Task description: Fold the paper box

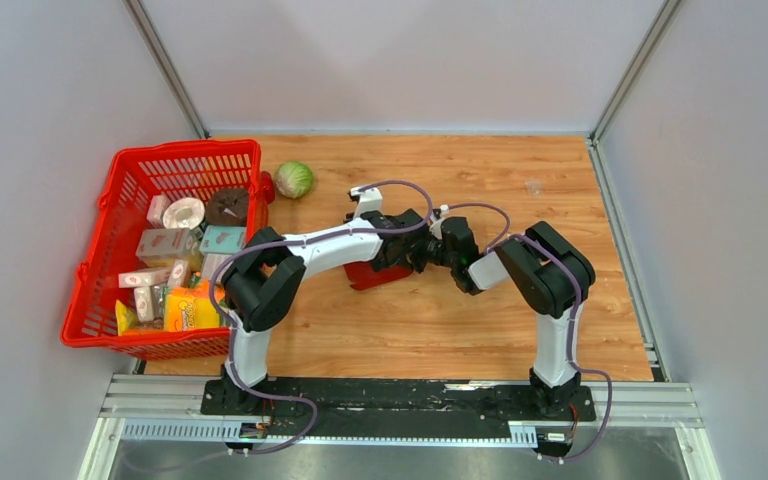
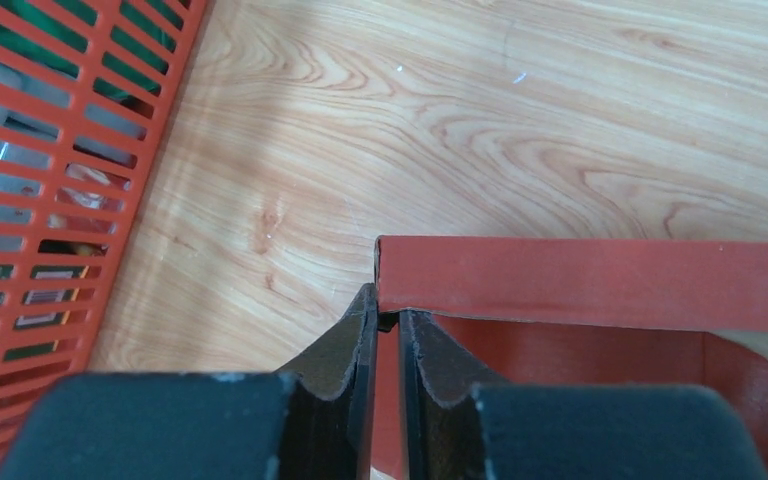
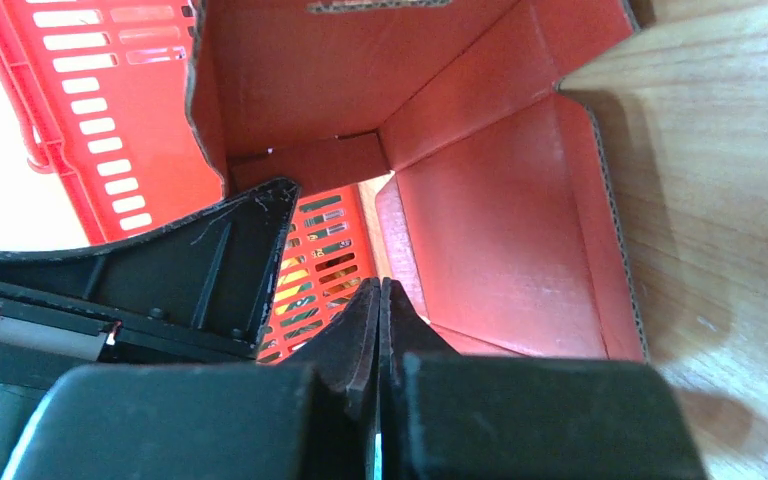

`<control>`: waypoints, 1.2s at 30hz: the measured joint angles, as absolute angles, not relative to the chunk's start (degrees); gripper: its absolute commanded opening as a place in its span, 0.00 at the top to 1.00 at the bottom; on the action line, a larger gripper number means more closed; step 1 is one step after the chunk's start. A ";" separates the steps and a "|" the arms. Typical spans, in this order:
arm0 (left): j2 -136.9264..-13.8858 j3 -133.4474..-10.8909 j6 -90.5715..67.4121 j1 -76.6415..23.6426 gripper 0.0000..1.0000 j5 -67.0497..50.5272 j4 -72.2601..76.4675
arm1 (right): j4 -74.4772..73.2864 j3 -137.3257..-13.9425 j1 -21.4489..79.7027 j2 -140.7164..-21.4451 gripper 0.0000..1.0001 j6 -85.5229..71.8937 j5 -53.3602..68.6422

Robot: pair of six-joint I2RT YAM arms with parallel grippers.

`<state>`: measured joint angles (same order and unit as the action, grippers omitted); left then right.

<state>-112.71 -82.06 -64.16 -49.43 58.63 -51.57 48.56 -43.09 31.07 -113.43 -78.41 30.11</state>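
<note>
We see the paper box [image 1: 368,274], dark red corrugated card partly folded up, lying mid-table on the wood-grain tabletop [image 1: 480,315] where the two arms meet. The left gripper [image 2: 388,335] is narrowed onto one thin upright wall, just under a creased corner. The right gripper [image 3: 380,325] has its black fingers pressed to a slit beside the box's open inside; we cannot tell whether card lies between them. A red plastic mesh basket [image 1: 110,210] stands at the left.
</note>
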 measured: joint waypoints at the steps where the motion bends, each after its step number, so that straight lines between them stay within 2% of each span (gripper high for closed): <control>1: -112.49 -81.80 -63.72 -49.47 1.00 58.65 -51.18 | 48.42 -43.09 31.07 -113.43 1.00 -78.41 30.13; 5: -106.94 -72.18 -56.29 -49.52 1.00 55.72 -39.13 | 48.47 -43.09 31.07 -113.36 1.00 -78.19 30.48; 7: -102.41 -65.43 -52.38 -49.47 1.00 52.84 -32.53 | 47.51 -43.09 30.94 -112.77 0.96 -76.99 30.57; 10: -98.30 -60.73 -47.44 -49.28 1.00 49.34 -25.52 | 42.37 -43.07 30.39 -108.84 0.83 -72.47 30.28; 11: -97.60 -59.99 -46.22 -49.17 1.00 48.29 -23.81 | 40.45 -43.07 30.17 -106.85 0.73 -70.46 29.98; 13: -96.51 -58.41 -43.38 -48.88 1.00 45.45 -19.40 | 34.37 -43.57 29.89 -101.41 0.63 -65.58 28.38; 14: -96.16 -57.71 -42.06 -48.73 1.00 44.01 -17.56 | 30.37 -44.16 29.80 -98.00 0.54 -62.17 27.33; 16: -95.53 -56.47 -39.27 -48.31 1.00 40.99 -14.13 | 24.03 -45.84 29.76 -92.16 0.47 -56.75 24.29; 17: -95.22 -56.23 -37.87 -48.01 1.00 39.24 -12.99 | 21.41 -46.72 29.71 -89.30 0.40 -53.98 22.83; 20: -94.43 -56.12 -34.41 -46.61 1.00 33.26 -11.07 | 15.05 -49.56 29.67 -82.52 0.31 -47.13 19.31; 22: -93.58 -55.79 -32.62 -46.00 1.00 29.65 -10.76 | 10.68 -52.36 29.65 -80.53 0.29 -43.29 18.44; 26: -89.73 -52.34 -29.10 -45.36 1.00 22.87 -8.27 | 2.85 -54.87 29.65 -79.55 0.18 -37.74 18.35; 36: -88.51 -50.76 -25.61 -45.36 1.00 14.39 -5.04 | -17.63 -47.44 28.71 -67.37 0.10 -26.22 13.93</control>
